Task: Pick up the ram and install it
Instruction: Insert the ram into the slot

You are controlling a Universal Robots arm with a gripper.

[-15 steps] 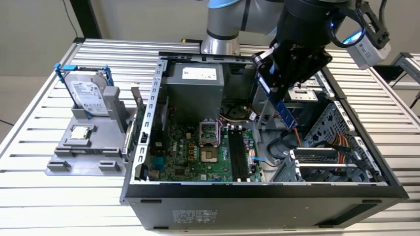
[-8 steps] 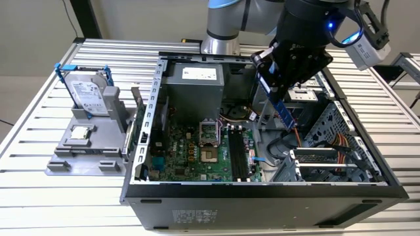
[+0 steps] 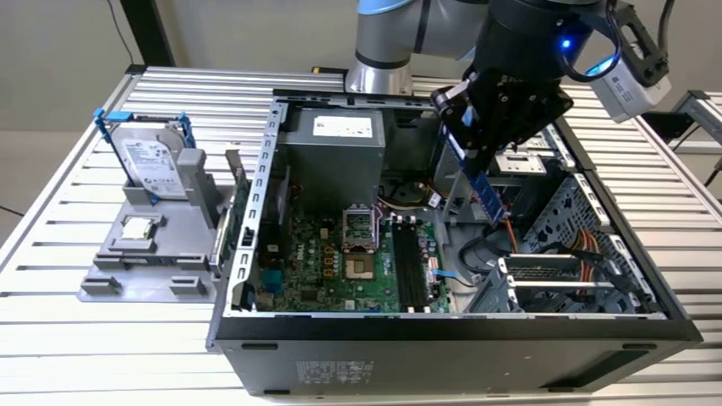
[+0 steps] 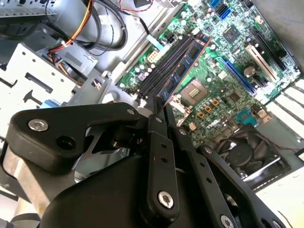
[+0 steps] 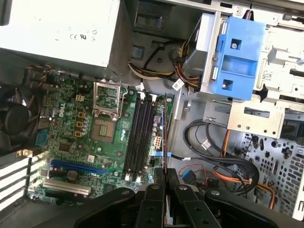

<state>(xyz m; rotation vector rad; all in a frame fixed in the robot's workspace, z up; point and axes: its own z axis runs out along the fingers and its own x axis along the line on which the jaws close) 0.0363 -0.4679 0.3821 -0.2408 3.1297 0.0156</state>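
My gripper is shut on the ram, a narrow blue circuit-board stick with dark chips. It hangs tilted above the open computer case, apart from the board. In the second wrist view the ram sticks out from between the black fingers, running alongside the long black memory slots. The first wrist view shows the ram edge-on as a thin line, just beside the slots, with the gripper clamped around its middle.
A grey power supply stands at the case's back. A light-blue drive-bay latch and orange and black cables lie beside the slots. The open processor socket is on the board, and a fan is beside the board. A hard drive stands in a grey holder outside.
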